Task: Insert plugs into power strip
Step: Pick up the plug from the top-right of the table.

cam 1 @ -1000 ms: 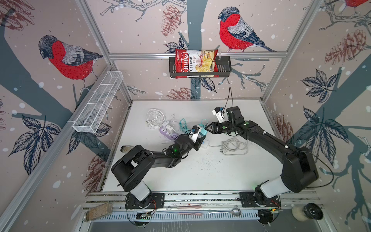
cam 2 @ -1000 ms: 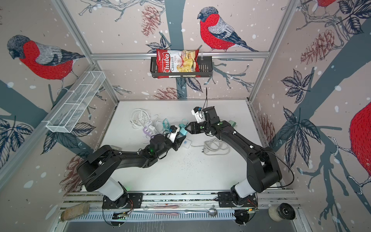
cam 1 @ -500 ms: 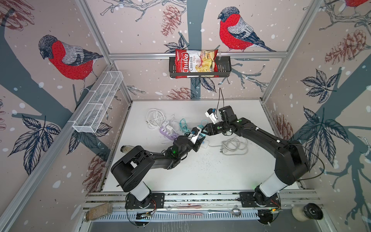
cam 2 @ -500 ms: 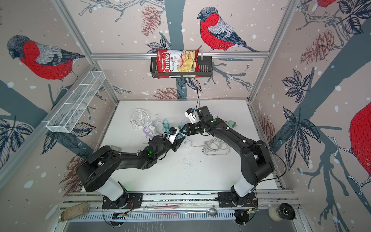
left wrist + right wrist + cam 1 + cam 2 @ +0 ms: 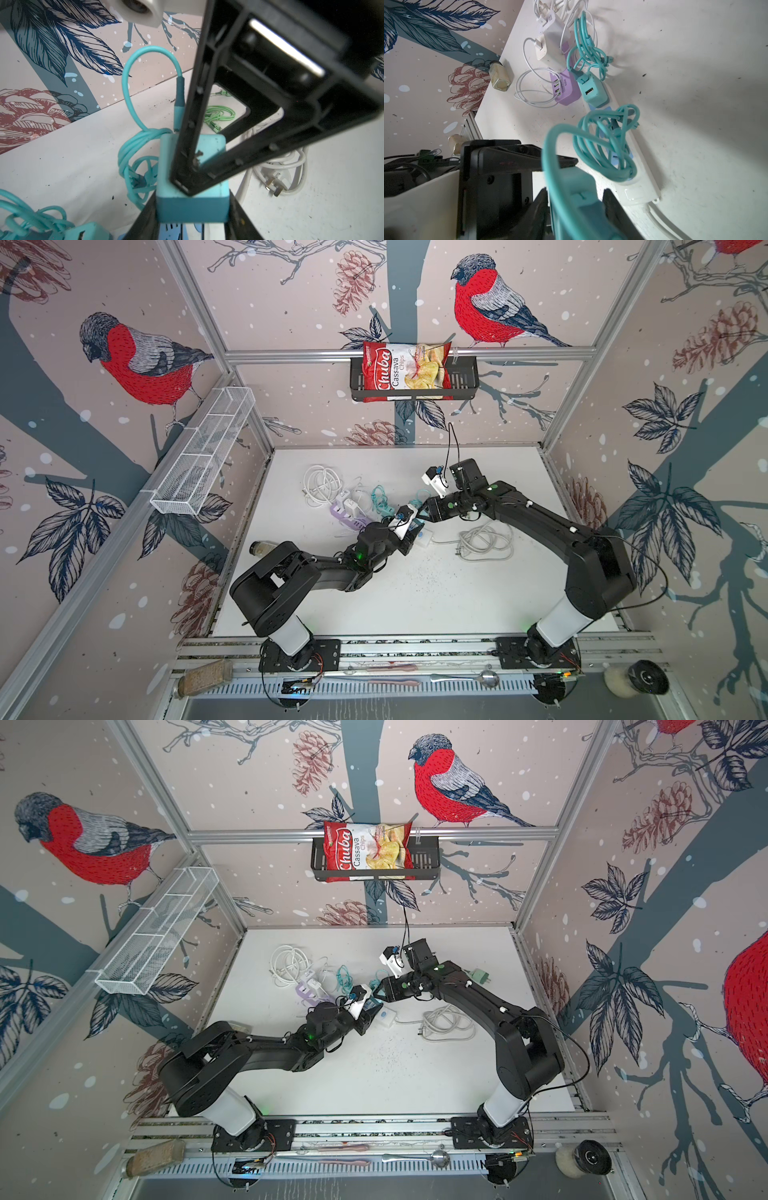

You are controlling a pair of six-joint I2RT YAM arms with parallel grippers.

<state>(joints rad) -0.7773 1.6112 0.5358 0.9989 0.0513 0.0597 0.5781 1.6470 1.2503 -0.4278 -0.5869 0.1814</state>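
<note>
The left wrist view alone showed the left gripper [image 5: 192, 197] clamped on the boxy teal charger plug [image 5: 191, 209]. The right wrist view alone showed the long white power strip [image 5: 640, 193] close beneath the plug, with the right gripper [image 5: 575, 195] flanking it. Whether that gripper squeezed could not be told.

Boxy teal plug [image 5: 193, 205] poised over white power strip [image 5: 643, 187].
</note>
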